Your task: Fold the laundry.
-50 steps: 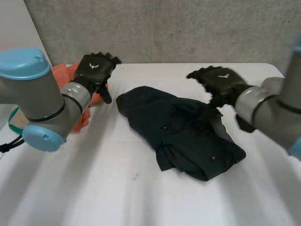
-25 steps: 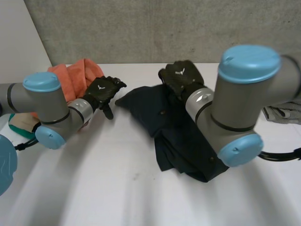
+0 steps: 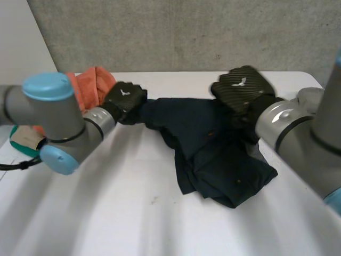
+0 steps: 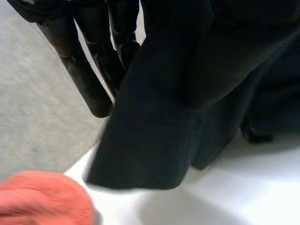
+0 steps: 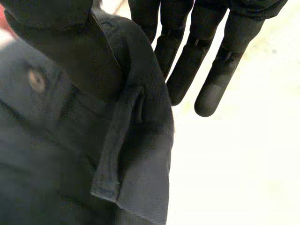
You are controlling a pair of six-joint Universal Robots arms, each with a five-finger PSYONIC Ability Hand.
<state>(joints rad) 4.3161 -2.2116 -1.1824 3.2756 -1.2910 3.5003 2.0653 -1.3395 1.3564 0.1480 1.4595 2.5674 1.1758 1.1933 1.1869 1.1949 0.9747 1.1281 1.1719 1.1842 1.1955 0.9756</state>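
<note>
A dark navy buttoned shirt (image 3: 213, 160) lies crumpled on the white table (image 3: 106, 213). My left hand (image 3: 123, 98) is at the shirt's left end, next to the orange cloth. In the left wrist view a flap of the shirt (image 4: 154, 122) hangs from my left hand (image 4: 89, 79), pinched against the fingers. My right hand (image 3: 242, 90) is on the shirt's far right edge. In the right wrist view the thumb presses a seamed edge of the shirt (image 5: 136, 140) towards the straight fingers (image 5: 187, 56), holding it above the table.
An orange cloth (image 3: 90, 85) is bunched at the table's far left, just behind my left hand, and its edge (image 4: 42, 197) lies to the left of the lifted flap. A teal and beige item (image 3: 24, 140) sits at the left edge. A concrete wall stands behind the table.
Both hands went from open to shut on the shirt. The left hand moved right onto the shirt's left end. The right hand swung left, then back right, drawing the shirt out.
</note>
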